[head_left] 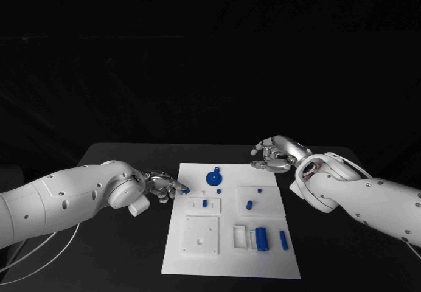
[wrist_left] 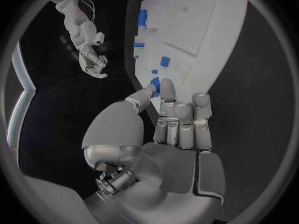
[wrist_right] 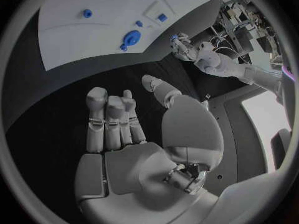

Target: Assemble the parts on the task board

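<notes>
The white task board (head_left: 230,267) lies in the middle of the black table. At the board's left edge, my left hand (head_left: 164,184) pinches a small blue part (head_left: 185,190) between thumb and a finger; the left wrist view shows that part (wrist_left: 154,83) at the fingertips, just off the board (wrist_left: 212,59). My right hand (head_left: 274,154) hovers over the table beyond the board's far right corner. It holds nothing, and its fingers (wrist_right: 109,119) are half curled, apart from the thumb. A round blue disc part (head_left: 214,178) sits near the board's far edge.
Several more blue parts are on the board: small pegs (head_left: 249,204) around its middle, a thick cylinder (head_left: 261,237) and a slim bar (head_left: 283,239) toward the near right. White raised blocks (head_left: 201,234) stand at the near left. A loose cable (head_left: 35,258) lies left.
</notes>
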Controlling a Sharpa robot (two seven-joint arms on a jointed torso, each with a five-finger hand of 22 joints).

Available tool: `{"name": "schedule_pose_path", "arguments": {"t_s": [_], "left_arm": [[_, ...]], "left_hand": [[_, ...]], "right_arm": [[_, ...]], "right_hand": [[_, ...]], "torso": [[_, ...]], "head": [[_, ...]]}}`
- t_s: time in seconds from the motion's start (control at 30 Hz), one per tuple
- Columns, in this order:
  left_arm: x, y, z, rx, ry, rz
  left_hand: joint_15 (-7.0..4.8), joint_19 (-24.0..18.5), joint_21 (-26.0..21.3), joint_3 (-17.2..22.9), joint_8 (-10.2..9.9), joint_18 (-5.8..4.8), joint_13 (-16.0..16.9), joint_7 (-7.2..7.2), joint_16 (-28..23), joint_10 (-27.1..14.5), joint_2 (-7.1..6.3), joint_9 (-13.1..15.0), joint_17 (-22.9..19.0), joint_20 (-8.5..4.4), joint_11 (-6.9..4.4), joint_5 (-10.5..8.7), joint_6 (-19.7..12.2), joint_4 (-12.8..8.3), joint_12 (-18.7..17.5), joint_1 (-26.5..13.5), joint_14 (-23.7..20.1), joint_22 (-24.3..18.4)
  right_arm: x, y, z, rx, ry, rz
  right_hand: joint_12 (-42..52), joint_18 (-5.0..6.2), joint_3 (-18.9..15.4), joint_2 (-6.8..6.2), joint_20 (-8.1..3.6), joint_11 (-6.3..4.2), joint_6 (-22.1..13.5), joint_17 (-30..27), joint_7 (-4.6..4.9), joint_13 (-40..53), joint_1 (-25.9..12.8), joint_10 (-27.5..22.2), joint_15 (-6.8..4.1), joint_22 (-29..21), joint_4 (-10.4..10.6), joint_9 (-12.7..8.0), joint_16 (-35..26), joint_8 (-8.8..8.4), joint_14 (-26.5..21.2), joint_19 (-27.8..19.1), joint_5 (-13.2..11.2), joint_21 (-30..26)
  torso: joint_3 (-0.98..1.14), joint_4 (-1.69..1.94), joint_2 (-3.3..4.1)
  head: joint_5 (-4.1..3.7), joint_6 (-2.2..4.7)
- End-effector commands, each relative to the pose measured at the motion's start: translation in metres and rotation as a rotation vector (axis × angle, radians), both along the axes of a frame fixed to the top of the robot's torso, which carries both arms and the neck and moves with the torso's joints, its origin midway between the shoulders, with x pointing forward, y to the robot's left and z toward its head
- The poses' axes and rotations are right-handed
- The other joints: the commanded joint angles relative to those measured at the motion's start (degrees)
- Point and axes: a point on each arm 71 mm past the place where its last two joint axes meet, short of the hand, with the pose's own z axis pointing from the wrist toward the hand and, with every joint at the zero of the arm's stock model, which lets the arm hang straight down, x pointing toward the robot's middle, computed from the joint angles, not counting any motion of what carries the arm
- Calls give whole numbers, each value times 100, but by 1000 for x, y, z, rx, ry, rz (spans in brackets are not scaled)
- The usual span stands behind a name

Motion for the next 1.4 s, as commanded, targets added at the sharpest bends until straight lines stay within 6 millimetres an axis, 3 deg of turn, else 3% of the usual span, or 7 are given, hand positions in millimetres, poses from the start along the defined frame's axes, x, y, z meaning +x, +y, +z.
{"name": "schedule_pose_path", "arguments": {"t_s": [0.03,0.57,0.87,1.17,1.4], "left_arm": [[0,-12,10,-115,-47,2],[-10,-44,26,-284,-129,18],[-13,-51,28,-309,-133,16],[-16,-57,29,-328,-132,6],[-18,-60,29,-339,-127,-4]], "left_hand": [[-55,34,32,752,23,-61,-10,0,-36,47,46,18,-7,-613,13,33,37,-768,-31,-5,34,76],[-74,62,28,761,19,-57,-17,-16,-37,66,56,43,-9,-624,-5,63,57,-791,-42,-48,59,66],[-81,73,26,768,15,-55,-20,-22,-40,74,60,53,-11,-630,-11,84,63,-801,-46,-67,67,61],[-86,82,23,774,12,-54,-22,-26,-44,80,63,62,-13,-634,-16,105,69,-812,-51,-83,73,58],[-90,88,21,779,8,-53,-24,-29,-46,84,65,68,-14,-637,-19,118,71,-822,-52,-91,77,55]], "right_arm": [[-6,12,-1,12,17,45],[-34,70,-8,22,64,196],[-39,84,-7,-5,18,210],[-40,93,-7,-18,-5,195],[-40,98,-8,-28,-16,189]], "right_hand": [[21,391,-25,9,-28,4,-2,9,37,-10,-23,-45,-15,97,-23,-8,-21,23,8,2,-20,-26],[41,391,-87,41,-24,10,-11,13,42,-38,5,-77,-9,99,-178,-13,-25,20,-9,-21,-365,-32],[52,391,-130,29,-19,12,-15,15,45,-51,-27,-95,-7,99,-237,-17,-26,17,-16,-29,-554,-35],[72,391,-144,-8,-24,8,-6,15,39,-78,-55,-93,-12,91,-273,-20,-24,20,-5,-15,-958,-44],[77,391,-138,-16,-26,7,-5,14,39,-87,-71,-91,-13,89,-262,-22,-25,20,-1,-8,-1056,-46]], "torso": [[-1,1,0],[-6,3,4],[-11,7,4],[-4,2,4],[-2,3,4]], "head": [[-4,16],[-36,95],[-53,110],[-63,113],[-59,116]]}}
